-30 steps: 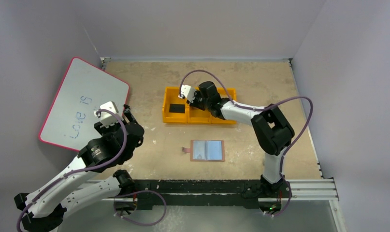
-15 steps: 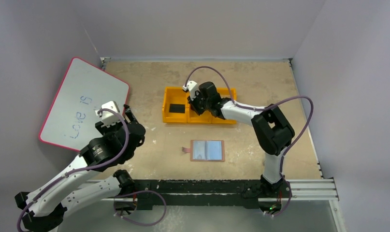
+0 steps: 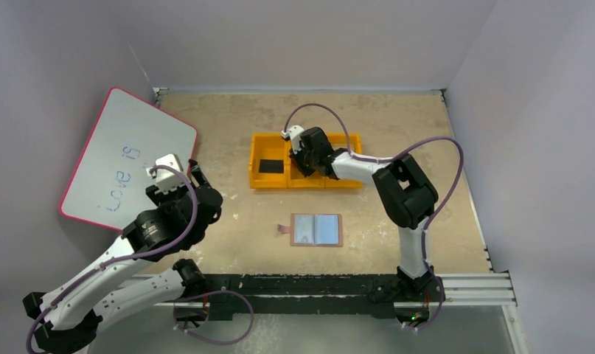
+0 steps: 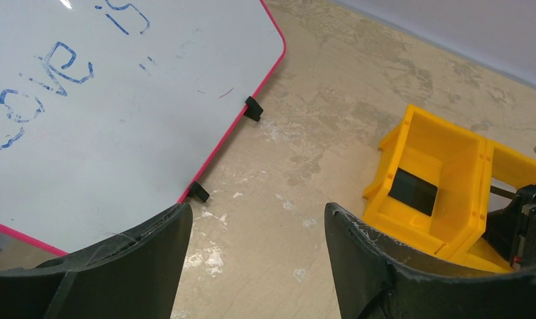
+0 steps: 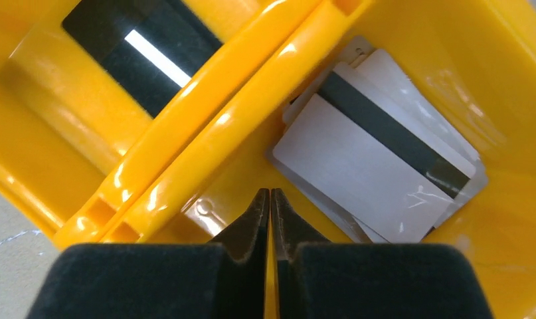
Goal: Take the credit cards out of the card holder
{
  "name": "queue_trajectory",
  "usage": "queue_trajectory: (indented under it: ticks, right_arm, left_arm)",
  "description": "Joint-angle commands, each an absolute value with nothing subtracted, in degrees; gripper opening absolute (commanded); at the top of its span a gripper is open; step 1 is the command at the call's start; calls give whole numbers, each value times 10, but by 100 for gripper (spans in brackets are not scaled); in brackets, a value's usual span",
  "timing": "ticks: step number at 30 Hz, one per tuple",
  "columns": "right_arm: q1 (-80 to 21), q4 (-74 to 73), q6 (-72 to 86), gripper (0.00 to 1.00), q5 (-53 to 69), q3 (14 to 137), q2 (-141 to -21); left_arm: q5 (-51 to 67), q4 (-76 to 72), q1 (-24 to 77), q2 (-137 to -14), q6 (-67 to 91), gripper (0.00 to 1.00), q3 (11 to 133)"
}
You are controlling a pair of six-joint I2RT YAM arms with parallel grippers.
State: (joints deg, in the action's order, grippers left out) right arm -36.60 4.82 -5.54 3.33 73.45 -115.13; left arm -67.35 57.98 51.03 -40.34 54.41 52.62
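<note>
The card holder [image 3: 316,230] lies open and flat on the table's near middle, tan-edged with two pale blue-grey panels showing. Several pale credit cards [image 5: 378,159], one with a dark stripe, lie stacked in the middle compartment of the orange tray [image 5: 205,113]. A black card [image 5: 139,46] [image 3: 268,166] rests in the tray's left compartment. My right gripper [image 5: 270,194] [image 3: 303,157] hangs over the middle compartment, shut, nothing between its pads. My left gripper [image 4: 257,209] [image 3: 193,171] stands open over bare table, left of the tray [image 4: 451,153].
A pink-rimmed whiteboard [image 3: 124,158] [image 4: 86,100] with blue writing leans at the left, on small black feet. The tray [image 3: 305,185] sits mid-table beyond the card holder. Grey walls enclose the table on three sides.
My right gripper has closed and shifted slightly right and down over the tray's middle compartment; its elbow swung left. The left arm and the card holder have stayed put.
</note>
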Motion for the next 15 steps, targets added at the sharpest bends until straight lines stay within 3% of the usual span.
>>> queue_trajectory:
  ticks: [1,15]
  right_arm:
    - [-353,66,-31,6,-22,770,-1147]
    - [-352,53,-10,7,-52,817,-1160]
  left_arm:
    - [-689,577,509,-406,543,72,537]
    - [-690,580,509,-410,543,72,537]
